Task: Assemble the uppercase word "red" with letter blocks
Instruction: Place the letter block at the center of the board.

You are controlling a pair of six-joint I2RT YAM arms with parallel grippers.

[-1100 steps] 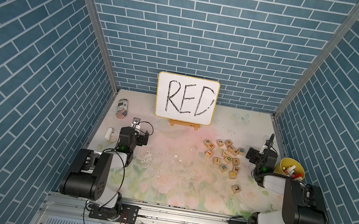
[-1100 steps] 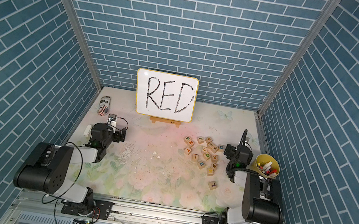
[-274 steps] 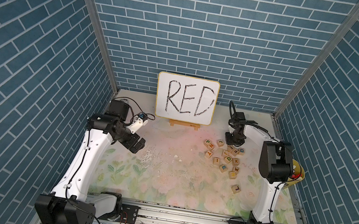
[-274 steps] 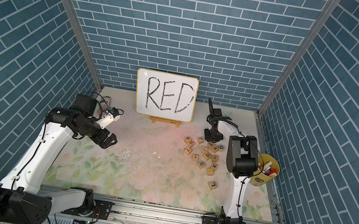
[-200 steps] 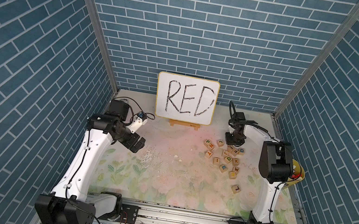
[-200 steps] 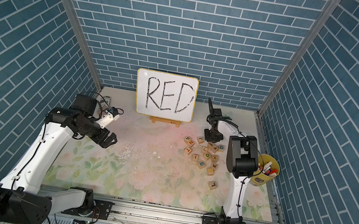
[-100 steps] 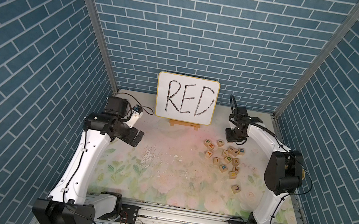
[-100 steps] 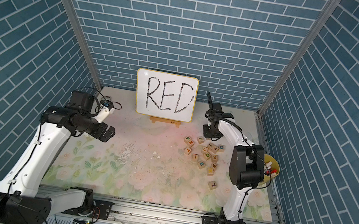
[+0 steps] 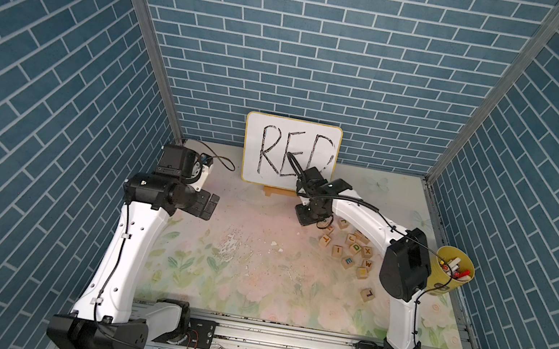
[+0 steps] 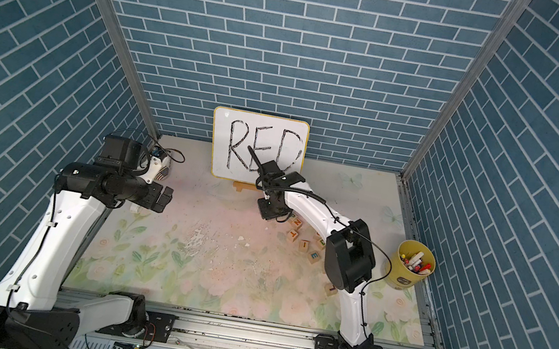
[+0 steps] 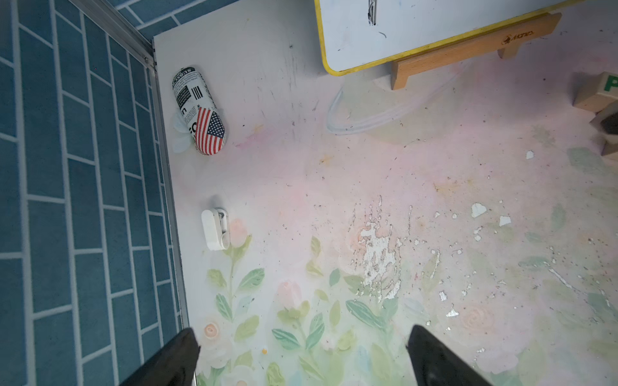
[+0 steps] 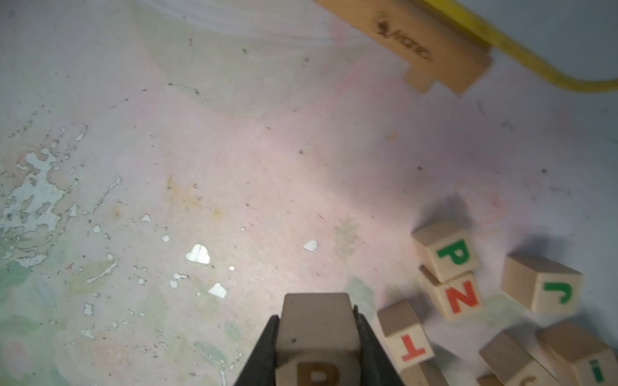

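Your right claw (image 9: 307, 218) pinches a wooden block (image 12: 316, 320) just off the pile of letter blocks (image 9: 353, 250). Its brown letter is probably the R, though only the top shows. Set it down flat, letter up, on bare mat (image 9: 239, 275) toward the middle, leaving room beside it for E and D. Your left claw (image 11: 301, 351) hangs spread and empty. The flowered mat is flaking mid-table, and blue brick walls (image 9: 327, 57) stand close around.
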